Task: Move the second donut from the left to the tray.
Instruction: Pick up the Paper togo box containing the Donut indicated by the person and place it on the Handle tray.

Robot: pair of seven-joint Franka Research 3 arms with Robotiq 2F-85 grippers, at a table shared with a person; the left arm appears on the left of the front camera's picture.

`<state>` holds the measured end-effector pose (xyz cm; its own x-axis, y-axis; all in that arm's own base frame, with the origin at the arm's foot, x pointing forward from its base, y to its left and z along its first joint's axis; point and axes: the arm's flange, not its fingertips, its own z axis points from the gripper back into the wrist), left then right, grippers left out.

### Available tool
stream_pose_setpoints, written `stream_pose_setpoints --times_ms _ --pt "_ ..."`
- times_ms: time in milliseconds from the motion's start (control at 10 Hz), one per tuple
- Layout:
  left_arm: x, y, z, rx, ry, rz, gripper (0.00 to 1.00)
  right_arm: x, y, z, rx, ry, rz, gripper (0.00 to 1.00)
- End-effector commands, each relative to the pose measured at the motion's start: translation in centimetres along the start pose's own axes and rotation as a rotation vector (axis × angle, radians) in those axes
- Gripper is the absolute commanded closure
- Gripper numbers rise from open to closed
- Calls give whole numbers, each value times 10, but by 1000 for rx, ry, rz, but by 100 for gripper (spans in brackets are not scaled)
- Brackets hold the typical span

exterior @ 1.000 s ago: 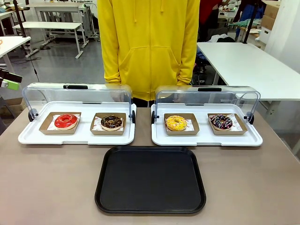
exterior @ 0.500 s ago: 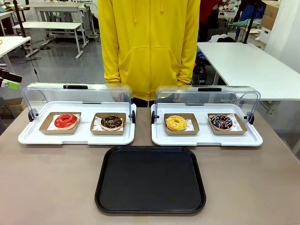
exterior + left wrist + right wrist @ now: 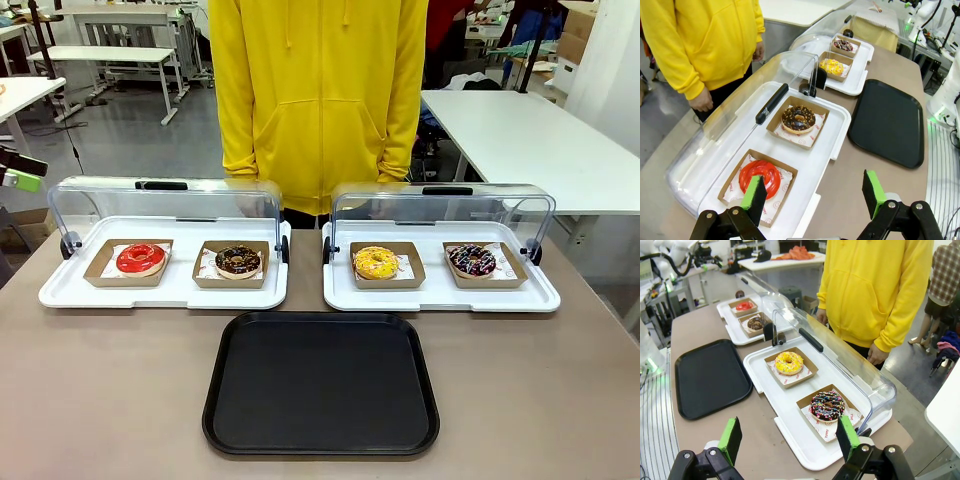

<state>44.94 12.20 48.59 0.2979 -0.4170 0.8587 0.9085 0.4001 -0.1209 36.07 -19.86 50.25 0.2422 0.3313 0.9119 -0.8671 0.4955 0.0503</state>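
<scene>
**Q:** Where does the second donut from the left point(image 3: 238, 261) lie?

**A:** In its cardboard holder point(image 3: 230, 284) on a white display tray point(image 3: 160, 295), just beyond the far left corner of the black tray point(image 3: 320, 385) and apart from it.

**Q:** How do the grippers stand?

**A:** The left gripper point(image 3: 814, 186) is off the black tray's left side, with its fingers spread and grasping nothing. The right gripper point(image 3: 789, 434) is off the black tray's right side, likewise released and empty.

The brown counter point(image 3: 100, 400) stands in a workroom with a grey floor point(image 3: 130, 135). Far off at the left stand white tables point(image 3: 105, 55). A larger white table point(image 3: 530, 150) stands at the right, with cardboard boxes point(image 3: 577, 35) beyond it.
</scene>
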Motion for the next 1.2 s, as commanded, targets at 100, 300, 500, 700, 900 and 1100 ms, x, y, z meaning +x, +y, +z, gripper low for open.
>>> stream_pose_setpoints --times_ms 100,300,500,700,900,1100 --pt "1 -1 0 -4 9 -1 0 2 -2 0 -1 -20 8 0" --pt "1 -1 0 -4 9 -1 0 2 -2 0 -1 -20 8 0" --pt "1 -1 0 -4 9 -1 0 2 -2 0 -1 -20 8 0" --pt "1 -1 0 -4 9 -1 0 2 -2 0 -1 -20 8 0" --pt "1 -1 0 -4 9 -1 0 2 -2 0 -1 -20 8 0" --pt "1 -1 0 -4 9 -1 0 2 -2 0 -1 -20 8 0"
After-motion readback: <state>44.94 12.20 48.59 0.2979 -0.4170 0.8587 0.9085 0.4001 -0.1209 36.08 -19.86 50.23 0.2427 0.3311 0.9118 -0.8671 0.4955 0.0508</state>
